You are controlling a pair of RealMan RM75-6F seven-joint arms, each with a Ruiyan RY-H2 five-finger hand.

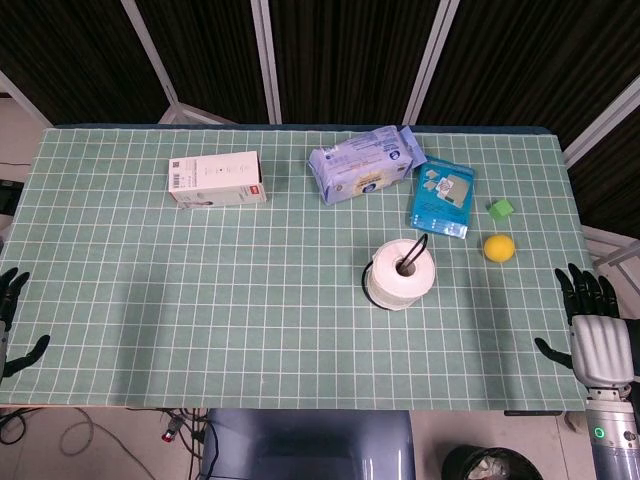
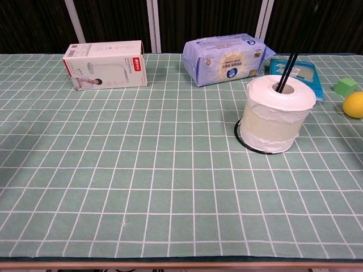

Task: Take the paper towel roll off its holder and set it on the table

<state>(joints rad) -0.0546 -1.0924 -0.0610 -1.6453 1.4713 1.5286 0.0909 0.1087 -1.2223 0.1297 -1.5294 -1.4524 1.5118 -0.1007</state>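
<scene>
A white paper towel roll (image 1: pixel 400 272) (image 2: pixel 275 113) stands upright on its black holder, right of the table's middle. The holder's black rod (image 2: pixel 295 50) rises through the roll's core and its ring base (image 2: pixel 245 143) shows under the roll. My right hand (image 1: pixel 588 322) lies at the table's right front edge, fingers spread, holding nothing, well right of the roll. My left hand (image 1: pixel 12 312) shows only partly at the left front edge, fingers apart and empty. The chest view shows neither hand.
A green checked cloth covers the table (image 1: pixel 200 330). At the back lie a white box (image 1: pixel 216 178), a pale blue wipes pack (image 1: pixel 366 162) and a blue packet (image 1: pixel 442 198). A green cube (image 1: pixel 501 208) and a yellow ball (image 1: pixel 499 247) sit right of the roll.
</scene>
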